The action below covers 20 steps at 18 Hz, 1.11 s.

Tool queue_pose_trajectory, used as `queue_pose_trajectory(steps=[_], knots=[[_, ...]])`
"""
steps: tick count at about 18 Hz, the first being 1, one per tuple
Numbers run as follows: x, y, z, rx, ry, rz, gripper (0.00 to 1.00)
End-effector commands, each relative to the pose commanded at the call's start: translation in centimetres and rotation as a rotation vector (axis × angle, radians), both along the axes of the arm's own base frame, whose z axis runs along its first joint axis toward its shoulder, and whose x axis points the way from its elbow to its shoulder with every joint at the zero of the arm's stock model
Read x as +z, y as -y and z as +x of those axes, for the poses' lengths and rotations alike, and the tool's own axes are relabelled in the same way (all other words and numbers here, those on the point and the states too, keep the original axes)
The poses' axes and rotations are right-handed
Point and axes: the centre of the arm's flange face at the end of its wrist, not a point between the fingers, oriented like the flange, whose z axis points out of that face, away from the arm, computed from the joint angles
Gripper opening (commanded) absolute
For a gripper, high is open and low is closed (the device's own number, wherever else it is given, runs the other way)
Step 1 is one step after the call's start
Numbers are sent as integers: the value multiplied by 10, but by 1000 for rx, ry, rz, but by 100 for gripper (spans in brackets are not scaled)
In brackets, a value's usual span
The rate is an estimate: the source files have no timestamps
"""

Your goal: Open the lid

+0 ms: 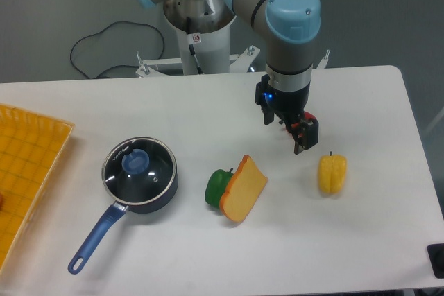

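Nearest the camera, the pan (139,181) at left carries the lid (139,169) fully seated, so nothing is done yet, while the gripper (287,132), well apart at right, hangs spread and empty above the table (388,240).

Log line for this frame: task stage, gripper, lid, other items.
stage: not started | gripper: open, empty, above table, right of pan | lid: on saucepan | nearby: green pepper, bread slice, yellow pepper
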Motion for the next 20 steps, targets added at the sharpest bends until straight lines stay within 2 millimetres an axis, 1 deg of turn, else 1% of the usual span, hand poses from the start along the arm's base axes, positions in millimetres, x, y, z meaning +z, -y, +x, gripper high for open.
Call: queue_pose_trajectory(steps=[2,8,11,13,16,18,20], knots=[[-3,2,1,0,4,-5,100],[-4,3,3,18,7,-11,100],[-4,3,3,116,22,7,100],[-5,4,4,127,26,6,100],[-16,6,7,137,46,0,100],[-24,6,11,149,85,27,100],[-26,6,16,166,115,57,100]])
